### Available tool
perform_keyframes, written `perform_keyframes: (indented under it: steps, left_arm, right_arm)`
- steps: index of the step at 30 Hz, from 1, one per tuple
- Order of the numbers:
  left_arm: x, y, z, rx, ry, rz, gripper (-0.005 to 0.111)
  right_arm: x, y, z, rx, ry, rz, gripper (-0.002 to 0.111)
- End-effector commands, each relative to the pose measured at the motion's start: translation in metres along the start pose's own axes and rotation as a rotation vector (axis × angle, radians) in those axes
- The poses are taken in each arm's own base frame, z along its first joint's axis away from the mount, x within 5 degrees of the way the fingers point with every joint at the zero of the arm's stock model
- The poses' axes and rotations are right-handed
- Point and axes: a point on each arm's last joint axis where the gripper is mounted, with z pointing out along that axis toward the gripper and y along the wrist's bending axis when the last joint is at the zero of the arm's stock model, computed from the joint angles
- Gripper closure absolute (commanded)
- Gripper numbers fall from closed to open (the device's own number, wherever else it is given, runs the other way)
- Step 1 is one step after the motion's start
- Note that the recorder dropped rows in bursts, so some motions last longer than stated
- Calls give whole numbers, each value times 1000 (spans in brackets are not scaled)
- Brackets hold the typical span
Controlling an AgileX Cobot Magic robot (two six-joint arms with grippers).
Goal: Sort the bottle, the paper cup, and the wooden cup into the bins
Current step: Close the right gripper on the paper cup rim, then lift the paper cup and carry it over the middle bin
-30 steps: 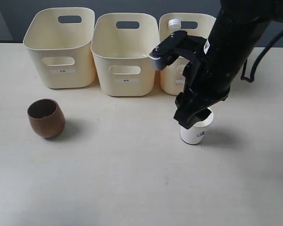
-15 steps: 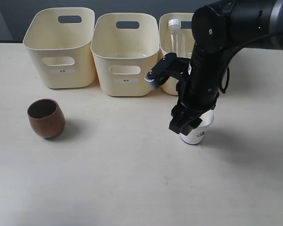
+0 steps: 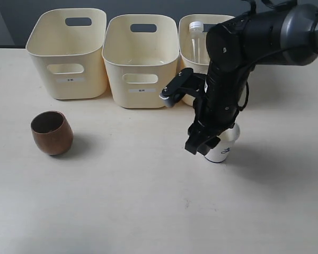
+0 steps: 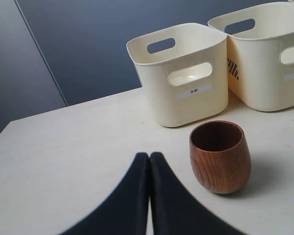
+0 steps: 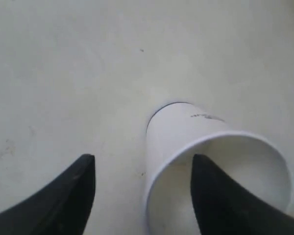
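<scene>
The white paper cup [image 3: 223,150] stands upright on the table in front of the right bin. My right gripper [image 3: 203,144] is open and down at its rim. In the right wrist view one finger [image 5: 213,191] is inside the paper cup [image 5: 179,132] and the other finger [image 5: 71,191] is outside it. The clear bottle [image 3: 196,41] stands in the right bin [image 3: 186,63]. At the left of the table, the wooden cup [image 3: 52,132] sits upright. My left gripper [image 4: 149,157] is shut and empty, held well above the table.
Three cream bins stand in a row at the back: the left bin [image 3: 69,53], the middle bin [image 3: 141,61] and the right one. The right arm [image 3: 238,58] leans over the right bin's front. The table's far edge meets a dark wall.
The right arm has come down and swung slightly left. Its open fingers now straddle the paper cup's rim. The bottle in the right bin has come into view.
</scene>
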Motion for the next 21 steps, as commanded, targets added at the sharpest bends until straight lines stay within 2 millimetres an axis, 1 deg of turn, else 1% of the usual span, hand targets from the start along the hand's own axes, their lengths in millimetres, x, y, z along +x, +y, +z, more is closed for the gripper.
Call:
perform_keyframes:
  steps: [1,3,4,5,7,13,14,15,16,17,18,19,20,21]
  left_arm:
    - [0,0,0,-5,-7,0,107]
    - [0,0,0,-5,-7,0,107]
    - [0,0,0,-5,-7,0,107]
    - [0,0,0,-5,-7,0,107]
    - [0,0,0,-5,-7,0,107]
    - [0,0,0,-5,-7,0,107]
    - [0,0,0,-5,-7,0,107]
    - [0,0,0,-5,-7,0,107]
    - [0,0,0,-5,-7,0,107]
    - [0,0,0,-5,-7,0,107]
    - [0,0,0,-5,-7,0,107]
    - [0,0,0,-5,-5,0,107]
    - [0,0,0,-5,-5,0,107]
    - [0,0,0,-5,-7,0,107]
  right_arm:
    - [-1,-1,8,9,17,-4,76]
    - [-1,-2,5,17,13,-16,109]
    - [-1,-3,2,27,5,-20,106]
    - [-1,-3,-2,34,-11,-22,106]
    - [-1,-3,-11,49,-42,-22,108]
    - [6,-2,-58,119,-179,-28,109]
    - [10,-1,-77,142,-231,-26,109]
    - [10,0,-85,153,-256,-25,109]
    - [12,0,-105,184,-331,-23,109]
    - [13,0,-114,199,-364,-22,109]
    - [13,1,-133,223,-439,-17,109]
    - [13,1,-139,230,-466,-15,109]
    - [12,0,-152,249,-509,-14,109]
    - [9,-1,-159,261,-537,-13,109]
